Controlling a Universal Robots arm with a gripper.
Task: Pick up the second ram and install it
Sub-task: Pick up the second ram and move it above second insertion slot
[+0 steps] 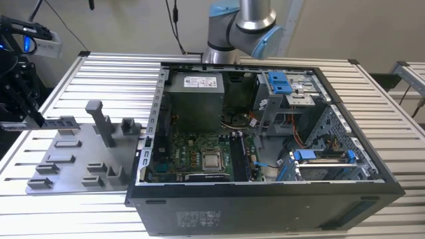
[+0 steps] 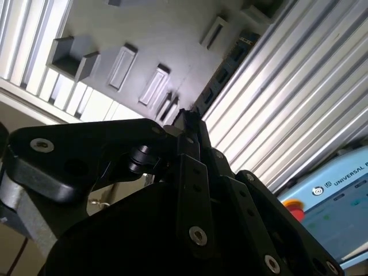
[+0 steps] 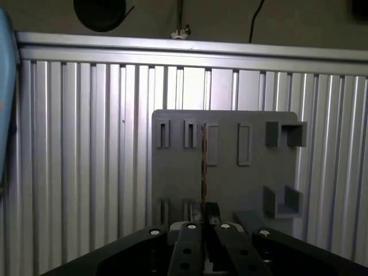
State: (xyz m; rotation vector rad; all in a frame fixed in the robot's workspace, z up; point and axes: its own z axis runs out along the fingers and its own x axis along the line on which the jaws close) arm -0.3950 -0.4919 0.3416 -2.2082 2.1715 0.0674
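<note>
One thin second ram (image 3: 203, 167) stands edge-on, clamped tight in the end effector (image 3: 205, 223), at the exterior view's far left, over the grey tray (image 1: 73, 164) on the tabletop (image 1: 119, 64). We judge it wise to hold the ram square and upright, gripped firmly, so that it meets a slot evenly. Tray slots look empty to us; rightward, the open computer case (image 1: 265, 209) holds the motherboard (image 1: 192, 154).
</note>
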